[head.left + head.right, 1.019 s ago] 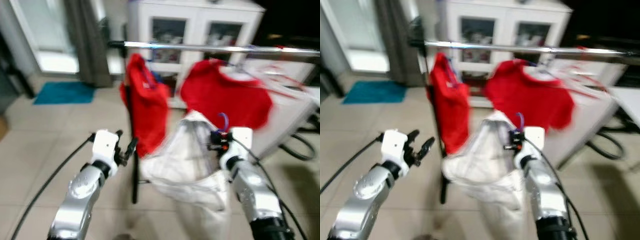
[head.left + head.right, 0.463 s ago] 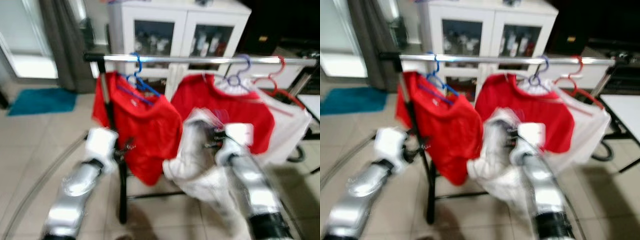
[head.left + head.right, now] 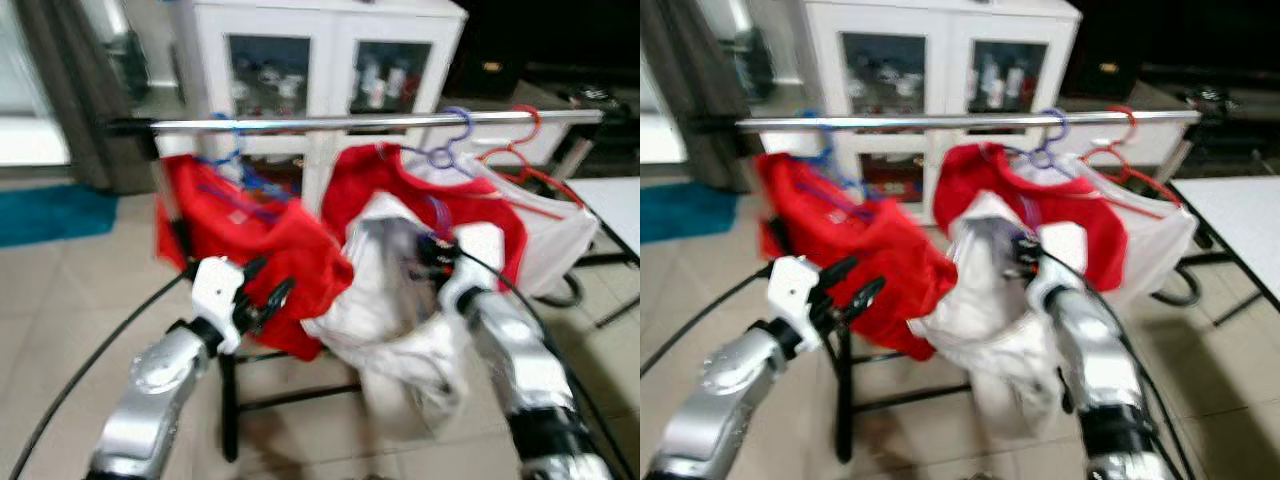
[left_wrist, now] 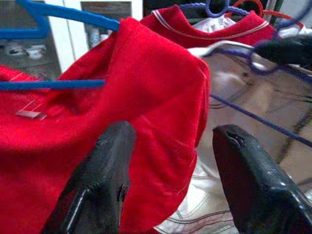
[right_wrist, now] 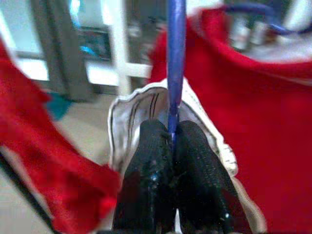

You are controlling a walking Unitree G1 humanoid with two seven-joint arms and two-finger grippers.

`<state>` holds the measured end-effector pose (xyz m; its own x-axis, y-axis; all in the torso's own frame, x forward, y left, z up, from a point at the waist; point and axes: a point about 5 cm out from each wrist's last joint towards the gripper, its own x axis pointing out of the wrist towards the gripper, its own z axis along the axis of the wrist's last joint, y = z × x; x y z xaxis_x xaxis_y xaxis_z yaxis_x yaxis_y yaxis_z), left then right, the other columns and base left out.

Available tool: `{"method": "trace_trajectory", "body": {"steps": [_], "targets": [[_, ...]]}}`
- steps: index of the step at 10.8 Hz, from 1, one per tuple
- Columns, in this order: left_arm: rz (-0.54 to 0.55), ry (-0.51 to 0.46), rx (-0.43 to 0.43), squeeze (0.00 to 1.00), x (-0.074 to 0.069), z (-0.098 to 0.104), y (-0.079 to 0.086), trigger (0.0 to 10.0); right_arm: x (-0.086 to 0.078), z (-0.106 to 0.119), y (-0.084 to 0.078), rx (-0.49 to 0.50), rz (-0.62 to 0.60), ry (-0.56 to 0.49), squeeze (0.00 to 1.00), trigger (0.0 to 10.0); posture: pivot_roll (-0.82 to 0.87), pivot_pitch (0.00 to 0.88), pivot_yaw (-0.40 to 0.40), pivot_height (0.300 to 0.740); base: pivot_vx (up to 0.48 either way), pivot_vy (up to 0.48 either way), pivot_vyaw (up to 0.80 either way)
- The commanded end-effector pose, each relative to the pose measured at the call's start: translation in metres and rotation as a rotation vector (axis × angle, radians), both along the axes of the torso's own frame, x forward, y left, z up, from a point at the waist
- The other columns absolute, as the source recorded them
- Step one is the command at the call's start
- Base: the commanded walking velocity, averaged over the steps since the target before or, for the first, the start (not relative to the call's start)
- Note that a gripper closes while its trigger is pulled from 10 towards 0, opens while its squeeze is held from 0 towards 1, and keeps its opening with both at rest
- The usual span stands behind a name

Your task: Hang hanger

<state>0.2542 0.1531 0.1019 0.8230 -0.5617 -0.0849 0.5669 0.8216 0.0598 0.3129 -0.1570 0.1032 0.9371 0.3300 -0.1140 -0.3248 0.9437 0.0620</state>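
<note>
My right gripper (image 3: 432,252) is shut on the neck of a purple hanger (image 5: 175,58) that carries a white garment (image 3: 400,330). It is below and in front of the silver rail (image 3: 350,122), before a red shirt (image 3: 360,180) hung on another purple hanger (image 3: 452,140). In the right wrist view the two fingers (image 5: 151,165) pinch the hanger's stem. My left gripper (image 3: 268,295) is open, close to a red shirt (image 4: 146,87) that hangs on a blue hanger (image 4: 63,14) at the rail's left end. Nothing is between its fingers (image 4: 105,180).
A white shirt on a red hanger (image 3: 560,235) hangs at the rail's right end. The rack's black post (image 3: 228,400) stands by my left arm. Behind are a white glass-door cabinet (image 3: 320,50), a grey curtain (image 3: 50,90) and a teal mat (image 3: 50,210). A white table (image 3: 620,200) is at the right.
The whole picture has shifted as the camera moved, and the rack now sits more to the left. My right gripper still holds the hanger with the white garment; the left stays open.
</note>
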Motion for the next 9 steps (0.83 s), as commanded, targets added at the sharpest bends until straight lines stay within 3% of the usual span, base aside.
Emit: {"method": "trace_trajectory", "body": {"steps": [1,6,9], "targets": [[-0.031,-0.013,0.006,0.00,-0.002,0.003,-0.004,10.0,0.014,0.038,-0.003,0.034,-0.014,-0.160,0.00,10.0,0.10,0.000,-0.066,0.740,0.000,0.000,0.00],[-0.056,-0.019,0.013,0.00,-0.007,0.003,-0.005,10.0,0.047,0.071,0.004,0.044,0.006,-0.240,0.00,10.0,0.12,0.000,-0.081,0.740,0.000,0.000,0.00],[-0.161,-0.015,0.043,0.00,-0.006,0.009,-0.012,10.0,0.070,0.075,0.015,0.027,-0.030,-0.186,0.00,10.0,0.13,0.000,-0.075,0.740,0.000,0.000,0.00]]}}
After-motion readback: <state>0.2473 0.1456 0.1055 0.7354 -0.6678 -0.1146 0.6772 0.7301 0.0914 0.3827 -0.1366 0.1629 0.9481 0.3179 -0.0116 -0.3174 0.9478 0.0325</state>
